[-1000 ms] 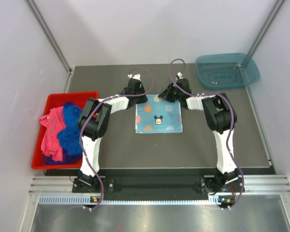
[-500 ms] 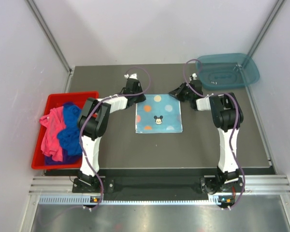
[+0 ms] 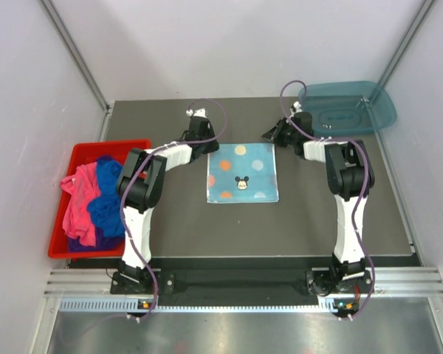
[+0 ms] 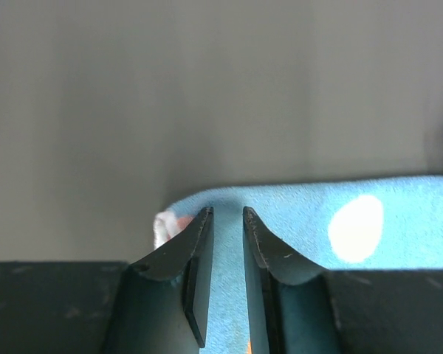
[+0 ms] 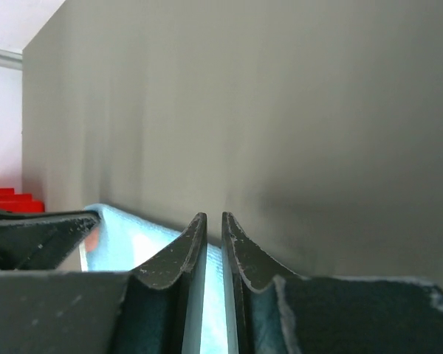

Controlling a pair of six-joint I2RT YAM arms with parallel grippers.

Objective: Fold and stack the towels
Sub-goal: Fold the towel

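Observation:
A light blue towel (image 3: 242, 172) with coloured dots lies flat and folded mid-table. My left gripper (image 3: 203, 140) is low at its far left corner. In the left wrist view its jaws (image 4: 227, 212) stand open, and the towel (image 4: 399, 221) shows flat through the gap. My right gripper (image 3: 275, 135) is at the far right corner. Its jaws (image 5: 213, 215) are shut to a thin slit with nothing held in it. Pink (image 3: 77, 203), royal blue (image 3: 107, 199) and purple (image 3: 81, 242) towels lie heaped at the left.
A red bin (image 3: 74, 151) at the table's left edge holds the heaped towels. A teal tray (image 3: 347, 107) sits at the far right corner. White walls with metal rails close in the back and sides. Both arms reach across the table on either side of the spread towel.
The right gripper has moved right and back, from over the towel's far edge out to its far right corner. The left gripper has shifted slightly back and left, and its jaws have widened.

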